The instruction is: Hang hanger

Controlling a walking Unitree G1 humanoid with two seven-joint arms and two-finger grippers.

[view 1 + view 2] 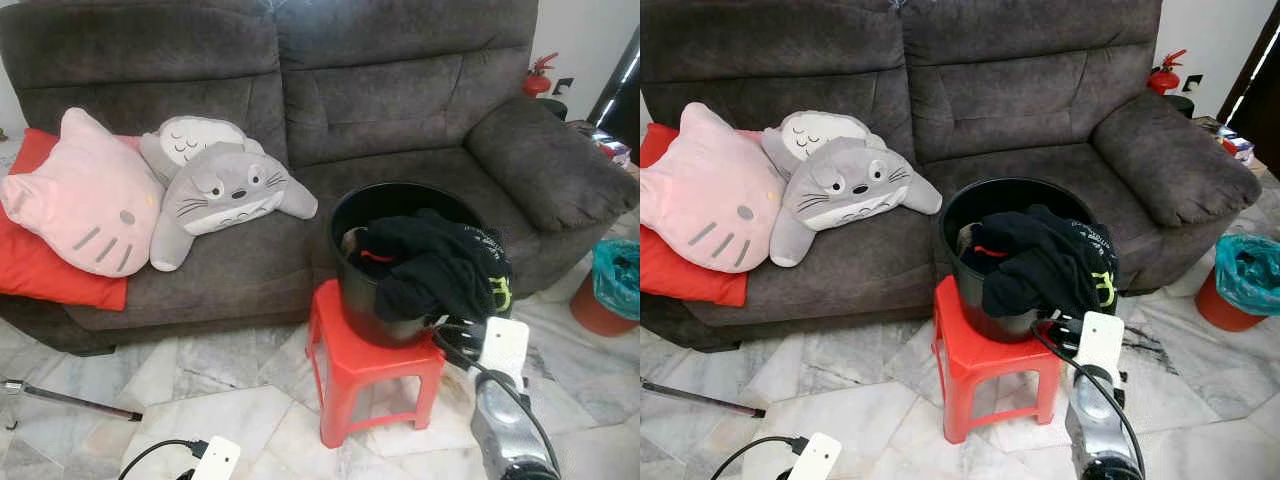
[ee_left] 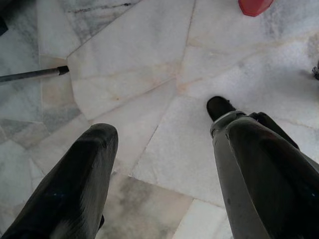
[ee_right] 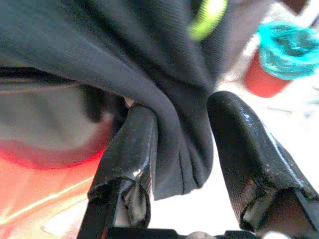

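Marble floor (image 1: 200, 400) far left, where the left pincer (image 2: 159, 164) hangs idle, fingers spread, holding nothing. Moving right: red stool (image 1: 350, 365), black bucket (image 1: 385, 290), dark garment (image 1: 440, 265) spilling over the rim. The right pincer (image 3: 182, 149) straddles a hanging fold, not yet clamped. No hanger visible. Best bite deeper, lift straight up; open floor right, orange bin (image 1: 605, 295) beyond.
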